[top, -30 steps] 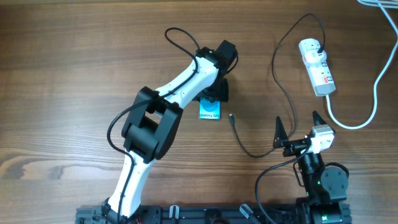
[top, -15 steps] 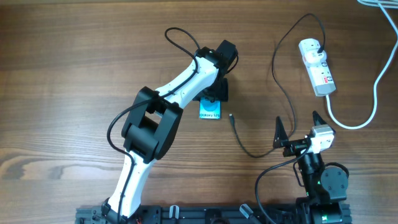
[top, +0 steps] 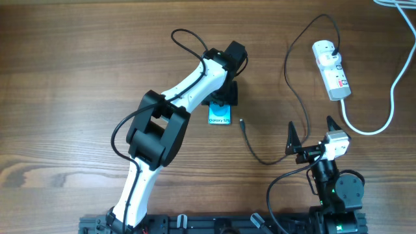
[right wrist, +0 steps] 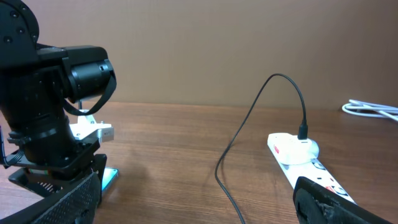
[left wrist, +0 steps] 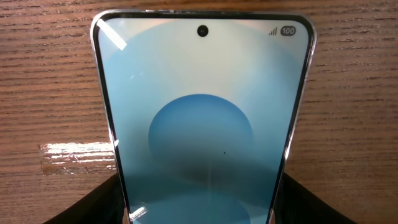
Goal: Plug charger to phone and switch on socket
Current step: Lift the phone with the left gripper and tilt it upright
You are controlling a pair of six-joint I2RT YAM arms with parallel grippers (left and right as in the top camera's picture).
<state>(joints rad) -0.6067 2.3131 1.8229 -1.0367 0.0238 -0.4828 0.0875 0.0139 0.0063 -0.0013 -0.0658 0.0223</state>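
Left pincer (left wrist: pixel 200 211): set over the phone (top: pixel 220 116), a dark finger (left wrist: pixel 93 202) on each long edge. Whether the fingers press on it cannot be told.
Right pincer (top: pixel 312 133): held wide apart and empty, close to its own base.
Phone: flat on the bench (top: pixel 65 97), screen up, long axis running roughly away from the robot and slightly tilted.
Charger (top: pixel 289 91): the connector tip (top: pixel 242 121) lies just beside the phone's near right corner, apart from it. Its axis is nearly parallel to the phone's.
Deciding relation: the tip lies to the left of the right pincer, with only its own cable loop between them. The left pincer is nearer but is taken up with the phone, so the right arm is judged the one free to fetch it.
Port end: not made out.
Socket (top: pixel 331 70): far right, with the adapter (top: pixel 323 49) seated in it. It is well apart from the phone, and the right arm is nearer.
Surface: bare wood grain, flat, so a low pinch on the thin tip is judged necessary.
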